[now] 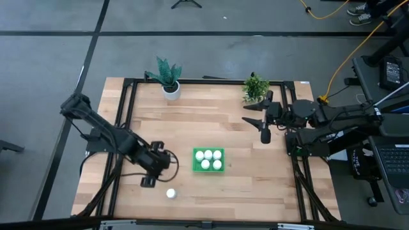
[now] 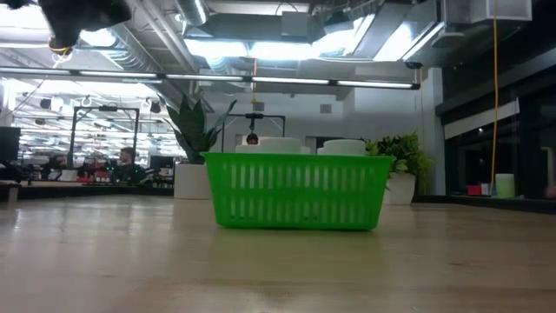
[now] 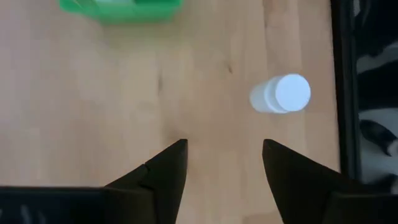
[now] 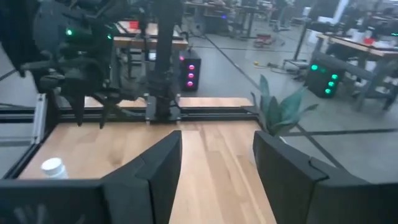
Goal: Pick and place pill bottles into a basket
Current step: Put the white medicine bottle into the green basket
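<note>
Pill bottle stands upright on the desk, just beside the spread, empty left hand, nearer the desk's front edge.

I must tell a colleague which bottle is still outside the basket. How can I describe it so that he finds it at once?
Find the green basket in the middle of the table. The bottle stands alone near the front edge, by the left hand; the other five sit inside the basket.
</note>
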Available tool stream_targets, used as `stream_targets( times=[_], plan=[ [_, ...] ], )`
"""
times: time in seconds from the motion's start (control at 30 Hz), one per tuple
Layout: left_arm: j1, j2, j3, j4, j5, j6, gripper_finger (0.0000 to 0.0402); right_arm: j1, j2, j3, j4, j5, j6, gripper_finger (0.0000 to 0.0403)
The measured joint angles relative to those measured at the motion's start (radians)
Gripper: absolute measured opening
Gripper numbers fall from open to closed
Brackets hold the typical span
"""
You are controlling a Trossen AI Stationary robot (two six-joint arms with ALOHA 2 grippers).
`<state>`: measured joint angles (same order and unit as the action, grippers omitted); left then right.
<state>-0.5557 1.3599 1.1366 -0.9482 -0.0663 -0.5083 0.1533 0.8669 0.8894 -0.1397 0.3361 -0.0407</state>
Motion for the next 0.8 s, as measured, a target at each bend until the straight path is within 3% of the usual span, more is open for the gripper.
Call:
stream_targets(
  times=[0.23, 0.43, 0.8],
  plan=[
    [-0.039, 0.125, 0.049, 0.002, 0.081, -0.118, 0.0263, -0.034, 0.0, 0.0, -0.016, -0.123, -0.023, 0.0201],
    [-0.068, 0.182, 0.091, 0.033, 0.058, -0.238, 0.0301, -0.047, 0.0, 0.001, -0.029, -0.214, -0.022, 0.0201],
    [-0.075, 0.317, 0.092, 0.139, 0.036, -0.232, 0.0317, -0.047, 0.001, 0.002, -0.071, -0.237, -0.016, 0.0201]
  ],
)
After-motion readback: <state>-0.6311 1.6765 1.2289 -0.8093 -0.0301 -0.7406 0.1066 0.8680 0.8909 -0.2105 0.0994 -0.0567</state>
